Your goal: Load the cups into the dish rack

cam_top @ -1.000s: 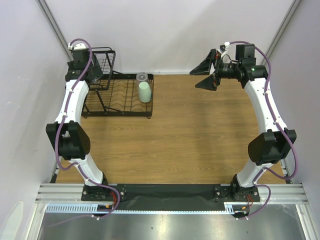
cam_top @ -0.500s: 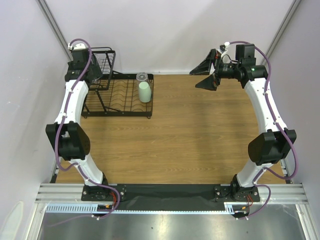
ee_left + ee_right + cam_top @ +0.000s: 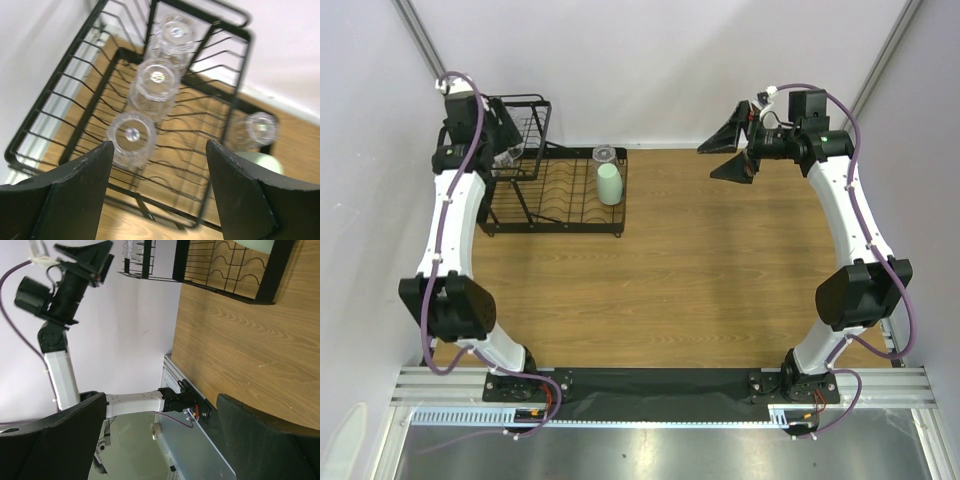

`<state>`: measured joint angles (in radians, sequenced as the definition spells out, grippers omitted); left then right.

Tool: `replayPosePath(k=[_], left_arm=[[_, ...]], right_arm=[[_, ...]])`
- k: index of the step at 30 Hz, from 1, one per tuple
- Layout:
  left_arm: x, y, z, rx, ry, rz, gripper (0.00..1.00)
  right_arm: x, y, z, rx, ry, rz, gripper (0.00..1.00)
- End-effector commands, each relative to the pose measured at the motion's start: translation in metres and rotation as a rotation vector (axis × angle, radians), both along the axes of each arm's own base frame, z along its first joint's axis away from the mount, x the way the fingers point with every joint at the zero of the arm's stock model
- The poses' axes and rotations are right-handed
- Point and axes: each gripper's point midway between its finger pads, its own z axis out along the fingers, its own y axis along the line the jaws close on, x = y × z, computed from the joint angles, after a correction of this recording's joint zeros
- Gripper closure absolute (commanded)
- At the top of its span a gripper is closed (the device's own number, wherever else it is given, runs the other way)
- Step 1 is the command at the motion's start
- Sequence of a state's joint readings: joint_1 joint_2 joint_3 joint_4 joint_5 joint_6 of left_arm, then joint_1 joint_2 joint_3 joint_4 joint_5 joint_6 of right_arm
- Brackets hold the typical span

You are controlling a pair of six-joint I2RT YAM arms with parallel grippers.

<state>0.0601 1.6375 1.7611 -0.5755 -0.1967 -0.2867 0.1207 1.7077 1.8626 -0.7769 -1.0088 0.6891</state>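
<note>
The black wire dish rack [image 3: 555, 190] stands at the far left of the table. A pale mint-green tumbler [image 3: 609, 184] stands upside down in its low tray beside a clear glass cup [image 3: 604, 155]. In the left wrist view three clear cups [image 3: 132, 137] [image 3: 157, 80] [image 3: 175, 32] sit in a row in the raised basket [image 3: 47, 107], a fourth clear cup [image 3: 260, 127] sits in the low tray, and the tumbler's edge [image 3: 262, 161] shows below it. My left gripper [image 3: 159, 195] is open and empty above the basket [image 3: 515, 135]. My right gripper [image 3: 725, 150] is open and empty, held high at the far right.
White walls close in the back and both sides. The wooden table [image 3: 720, 270] runs from the rack to the right wall. A metal rail [image 3: 660, 385] with the arm bases runs along the near edge.
My left gripper has lifted and drawn back from the basket, toward the far left corner. The right arm has barely moved.
</note>
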Motion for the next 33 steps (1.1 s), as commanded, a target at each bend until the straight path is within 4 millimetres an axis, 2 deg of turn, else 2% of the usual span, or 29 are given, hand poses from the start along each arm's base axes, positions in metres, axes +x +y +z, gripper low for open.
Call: replayPosePath(k=[1, 2, 4, 5, 6, 7, 9, 10, 11, 12, 13, 14, 15, 16, 18, 19, 21, 22, 23, 24, 25, 26, 27, 28, 29, 31, 33], left_arm=[[-0.022, -0.019, 0.042, -0.125, -0.119, -0.041, 0.2], [-0.026, -0.025, 0.036, -0.15, -0.11, -0.055, 0.2], [-0.038, -0.043, 0.049, -0.188, -0.16, -0.12, 0.2], [-0.044, -0.051, 0.043, -0.193, -0.147, -0.14, 0.19], [-0.049, -0.059, 0.044, -0.205, -0.15, -0.174, 0.18], [-0.059, -0.065, 0.053, -0.214, -0.173, -0.197, 0.18], [-0.069, -0.083, 0.048, -0.232, -0.162, -0.25, 0.16], [-0.078, -0.101, 0.059, -0.246, -0.194, -0.312, 0.15], [-0.084, -0.119, 0.049, -0.261, -0.176, -0.366, 0.11], [-0.09, -0.13, 0.05, -0.273, -0.184, -0.401, 0.06], [-0.098, -0.142, 0.058, -0.29, -0.213, -0.452, 0.04], [-0.105, -0.16, 0.049, -0.301, -0.189, -0.495, 0.02], [-0.111, -0.17, 0.048, -0.305, -0.182, -0.522, 0.0], [-0.117, -0.178, 0.042, -0.306, -0.155, -0.542, 0.0], [-0.132, -0.2, 0.034, -0.314, -0.122, -0.603, 0.0], [-0.139, -0.208, 0.032, -0.327, -0.112, -0.622, 0.0], [-0.162, -0.228, 0.021, -0.356, -0.088, -0.689, 0.0], [-0.173, -0.241, 0.018, -0.386, -0.078, -0.723, 0.0], [-0.181, -0.246, 0.002, -0.403, -0.04, -0.73, 0.0], [-0.193, -0.25, 0.006, -0.424, -0.055, -0.751, 0.0], [-0.205, -0.259, -0.008, -0.458, -0.017, -0.769, 0.0], [-0.214, -0.263, -0.01, -0.476, -0.012, -0.785, 0.0], [-0.225, -0.264, -0.005, -0.511, -0.027, -0.789, 0.0], [-0.236, -0.267, -0.016, -0.525, -0.001, -0.804, 0.0], [-0.244, -0.268, -0.016, -0.543, -0.002, -0.806, 0.0], [-0.261, -0.264, -0.02, -0.586, -0.002, -0.805, 0.01], [-0.27, -0.261, -0.021, -0.63, -0.008, -0.8, 0.0]], right_arm=[[-0.008, -0.001, 0.008, -0.032, -0.045, -0.006, 0.0], [-0.009, -0.002, 0.006, -0.041, -0.042, -0.011, 0.0], [-0.011, -0.004, 0.003, -0.067, -0.043, -0.028, 0.0], [-0.012, -0.005, -0.001, -0.077, -0.038, -0.033, 0.0], [-0.016, -0.006, 0.001, -0.087, -0.053, -0.032, 0.0], [-0.019, -0.007, -0.004, -0.112, -0.043, -0.042, 0.0], [-0.024, -0.009, -0.014, -0.155, -0.032, -0.049, 0.0], [-0.029, -0.011, -0.02, -0.193, -0.036, -0.056, 0.0], [-0.032, -0.012, -0.025, -0.211, -0.03, -0.059, 0.0], [-0.036, -0.014, -0.038, -0.233, -0.006, -0.063, 0.01], [-0.043, -0.017, -0.041, -0.268, -0.025, -0.075, 0.0], [-0.045, -0.02, -0.048, -0.293, -0.025, -0.083, 0.0], [-0.049, -0.022, -0.055, -0.321, -0.028, -0.09, 0.0], [-0.056, -0.026, -0.073, -0.359, 0.01, -0.091, 0.0], [-0.065, -0.038, -0.089, -0.447, 0.001, -0.117, 0.0], [-0.074, -0.044, -0.106, -0.489, 0.039, -0.118, 0.0], [-0.085, -0.055, -0.117, -0.552, 0.035, -0.132, 0.0], [-0.093, -0.059, -0.131, -0.576, 0.064, -0.13, 0.0], [-0.099, -0.062, -0.129, -0.583, 0.046, -0.14, 0.0], [-0.102, -0.066, -0.133, -0.601, 0.048, -0.152, 0.0], [-0.107, -0.068, -0.136, -0.607, 0.047, -0.159, 0.0], [-0.115, -0.071, -0.141, -0.612, 0.045, -0.164, 0.0], [-0.115, -0.073, -0.143, -0.609, 0.032, -0.184, 0.0], [-0.118, -0.074, -0.144, -0.605, 0.025, -0.197, 0.0], [-0.124, -0.074, -0.154, -0.604, 0.044, -0.197, 0.0], [-0.127, -0.074, -0.151, -0.571, 0.022, -0.228, 0.0], [-0.134, -0.074, -0.161, -0.542, 0.038, -0.242, 0.0]])
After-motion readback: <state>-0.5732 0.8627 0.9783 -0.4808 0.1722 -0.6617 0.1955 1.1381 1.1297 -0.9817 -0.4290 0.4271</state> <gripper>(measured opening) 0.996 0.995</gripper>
